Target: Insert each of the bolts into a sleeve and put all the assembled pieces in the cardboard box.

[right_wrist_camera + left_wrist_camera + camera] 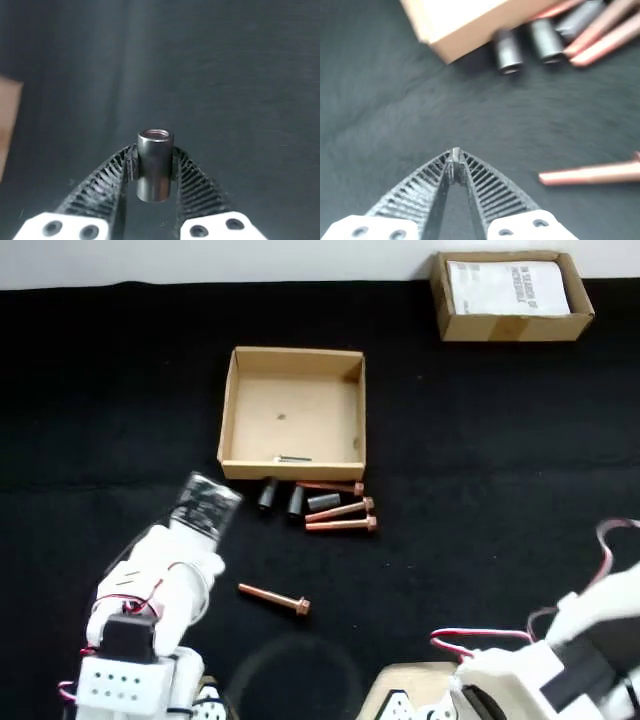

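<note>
On my overhead feed the cardboard box (228, 410) sits open in the middle of the black worktop (480, 500). Just in front of its near wall lies a tight cluster of two dark sleeves (268, 496), a grey sleeve (323, 502) and three copper bolts (340, 510). The bolts lie roughly side by side. A lone bolt (273, 598) lies on its side nearer the arms, apart from the cluster. Inside the box, against the near wall, I see a thin dark piece (293, 458), and I cannot tell what it is.

The left arm (150, 590) stands at the near left of the worktop. The left fingers (455, 156) are pressed together at the tips with nothing between them, over bare worktop. From that wrist camera I see the box corner and the sleeves ahead of the tips, with the lone bolt off to one side.

The right arm (560, 660) is at the near right corner, well apart from the box. The right fingers (131, 159) are clamped on a fourth sleeve (155, 170), which stands upright between them with its open bore showing.

A second box (510, 328) with a printed sheet (508, 287) in it sits at the far right.
</note>
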Controlling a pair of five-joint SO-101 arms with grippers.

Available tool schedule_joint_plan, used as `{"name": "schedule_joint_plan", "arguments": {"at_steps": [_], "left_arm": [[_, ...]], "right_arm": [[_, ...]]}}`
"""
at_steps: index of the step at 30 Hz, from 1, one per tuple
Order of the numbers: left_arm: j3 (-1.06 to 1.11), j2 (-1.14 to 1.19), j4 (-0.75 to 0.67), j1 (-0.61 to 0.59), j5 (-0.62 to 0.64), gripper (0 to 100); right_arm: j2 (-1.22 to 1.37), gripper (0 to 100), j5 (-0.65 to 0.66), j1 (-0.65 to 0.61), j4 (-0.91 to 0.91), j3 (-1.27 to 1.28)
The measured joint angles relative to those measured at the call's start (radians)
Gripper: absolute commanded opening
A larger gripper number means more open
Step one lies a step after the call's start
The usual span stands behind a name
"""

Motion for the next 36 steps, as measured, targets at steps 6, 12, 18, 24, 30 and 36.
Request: {"name": "schedule_joint_plan", "arguments": {"at_steps": [6, 12, 18, 24, 30, 36], "left_arm": [[-0.255, 0.222, 0.166, 0.175, -0.150, 2], [-0.597, 0.663, 0.272, 0.265, -0.233, 2], [-0.859, 1.106, 0.402, 0.448, -0.308, 2], [-0.904, 1.363, 0.463, 0.612, -0.473, 2], [-0.910, 1.461, 0.470, 0.620, -0.606, 3], [-0.910, 1.530, 0.470, 0.609, -0.626, 11]], "right_arm": [[-0.115, 0.6, 0.035, 0.235, -0.334, 0.388], [-0.299, 0.6, 0.138, 0.396, -0.793, 0.888], [-0.468, 0.6, 0.249, 0.476, -1.344, 1.412], [-0.509, 0.6, 0.327, 0.483, -1.838, 1.784], [-0.514, 0.6, 0.345, 0.483, -2.067, 1.864], [-0.519, 0.6, 0.362, 0.474, -2.088, 1.864]]}}
